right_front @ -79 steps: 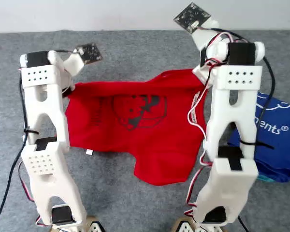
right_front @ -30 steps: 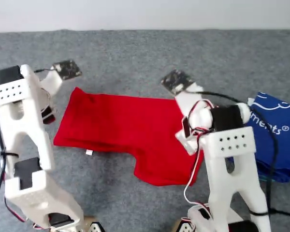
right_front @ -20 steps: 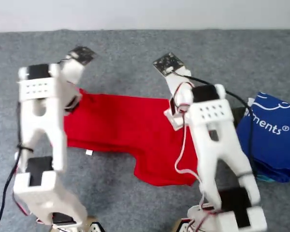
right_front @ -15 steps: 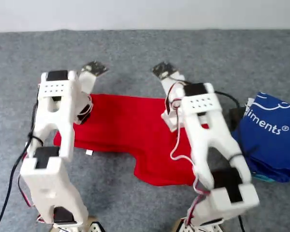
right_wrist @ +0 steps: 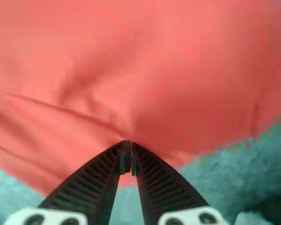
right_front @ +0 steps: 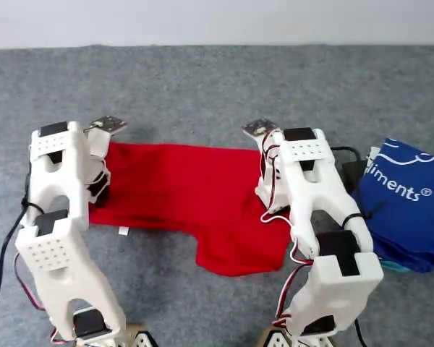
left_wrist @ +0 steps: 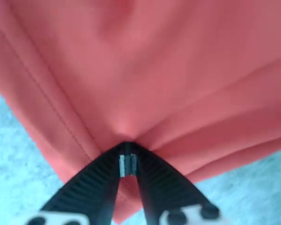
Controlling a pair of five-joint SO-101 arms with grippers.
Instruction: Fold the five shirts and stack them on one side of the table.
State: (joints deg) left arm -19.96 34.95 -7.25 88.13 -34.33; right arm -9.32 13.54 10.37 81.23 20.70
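A red shirt lies folded lengthwise on the grey table, one sleeve sticking out toward the front. My left gripper is shut on the red shirt, pinching a fold near its edge; in the high view this arm stands at the shirt's left end. My right gripper is shut on the red shirt close to its hem, and its arm stands at the shirt's right end. The pinched cloth puckers into creases at both sets of fingers.
A folded blue shirt with white print lies at the right side of the table, on top of other folded cloth. The grey felt table stretches back to a pale wall.
The shirt's printed front was folded under, leaving a plain red band. Both arms then came forward and down to the shirt's two ends, dragging it slightly to the left.
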